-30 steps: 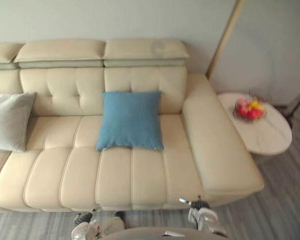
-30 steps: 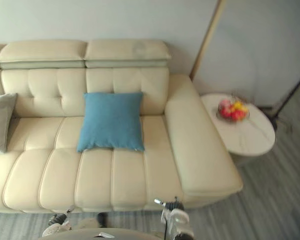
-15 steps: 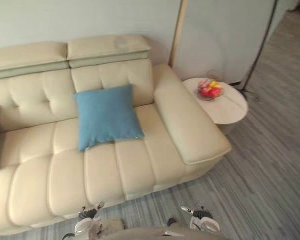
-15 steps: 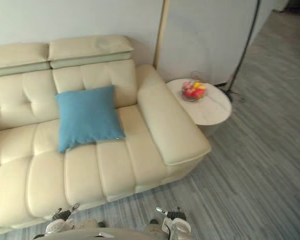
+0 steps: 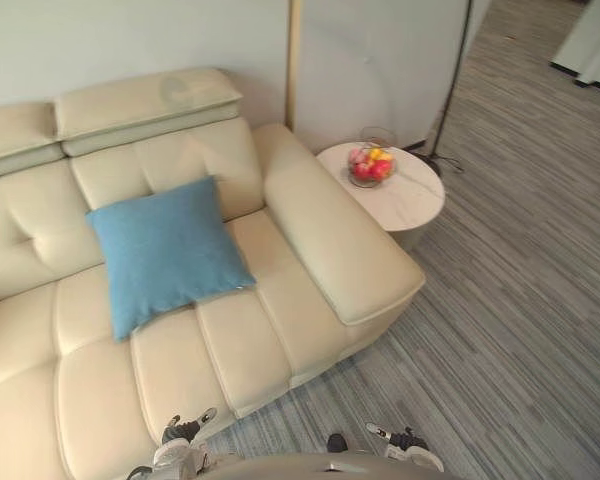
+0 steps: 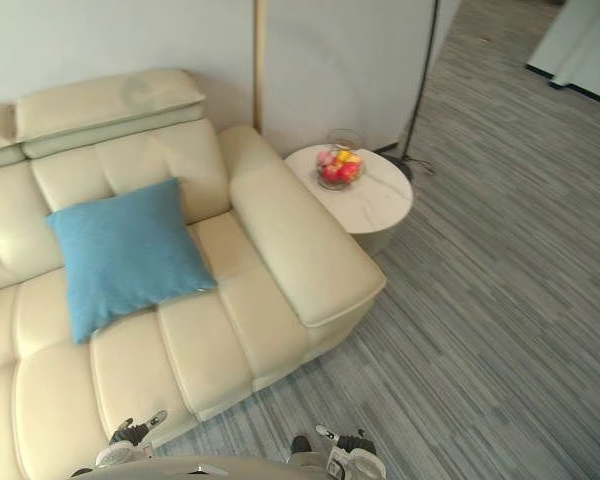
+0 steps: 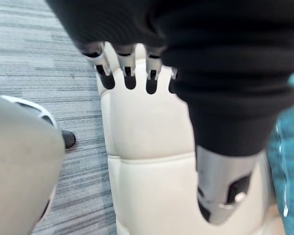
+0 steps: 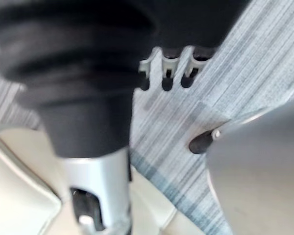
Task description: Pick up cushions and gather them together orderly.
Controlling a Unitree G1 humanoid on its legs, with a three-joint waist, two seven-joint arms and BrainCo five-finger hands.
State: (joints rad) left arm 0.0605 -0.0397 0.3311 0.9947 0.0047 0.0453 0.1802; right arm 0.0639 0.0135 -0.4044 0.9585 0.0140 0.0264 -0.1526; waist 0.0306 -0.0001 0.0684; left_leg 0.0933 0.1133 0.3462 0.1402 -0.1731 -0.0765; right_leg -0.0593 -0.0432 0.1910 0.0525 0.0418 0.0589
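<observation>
The cream sofa (image 5: 320,255) takes up most of what I see. The blue cushion (image 5: 165,255) leans tilted against its backrest toward the armrest end, with no other cushion beside it, so I judge the gathering not yet done. Just past the armrest, a round side table (image 5: 410,200) carries a fruit bowl (image 5: 370,167). My left hand (image 7: 220,193) and right hand (image 8: 95,196) hang low in front of the sofa with slack fingers, grasping nothing. I'd say they are too far off to reach the cushion.

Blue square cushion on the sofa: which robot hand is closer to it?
Left. The left hand hangs by the front edge of the cream leather sofa, below the blue square fabric cushion. The right hand hangs farther right, over the grey striped floor.
</observation>
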